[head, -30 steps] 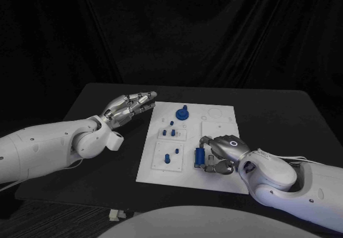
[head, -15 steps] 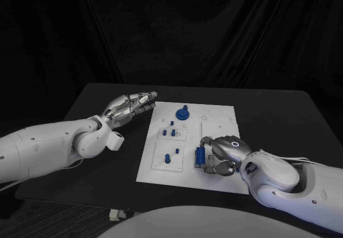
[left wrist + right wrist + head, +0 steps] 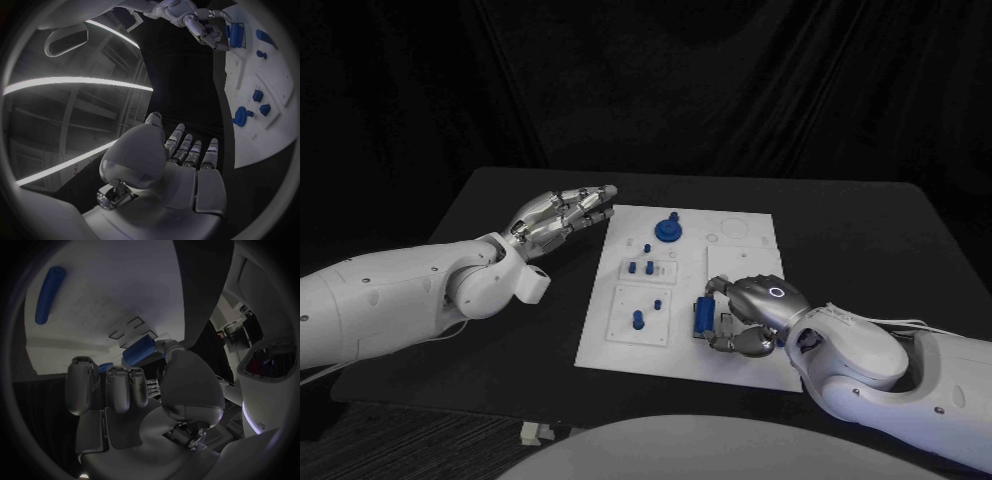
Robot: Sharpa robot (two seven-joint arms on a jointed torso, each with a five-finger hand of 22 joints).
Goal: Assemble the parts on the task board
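Task board [image 3: 733, 262]: flat white rectangular plate with shallow recesses, lying mid-table on the matte black table [image 3: 877, 230]. Blue parts, smooth and plastic-looking, sit on it: a round knobbed piece [image 3: 668, 229] near the board's far edge, small pegs [image 3: 643, 267] just nearer than it, two pegs in the near-left recess.

Bare table surrounds the board on all sides; widest room lies beyond the board's right edge.

Right robot hand [image 3: 747, 312] rests over the board's near-right part, fingers curled around a blue cylinder [image 3: 702, 317], gripping it. Left robot hand [image 3: 564, 217] hovers off the board's far-left corner, fingers extended, slightly apart, holding nothing.
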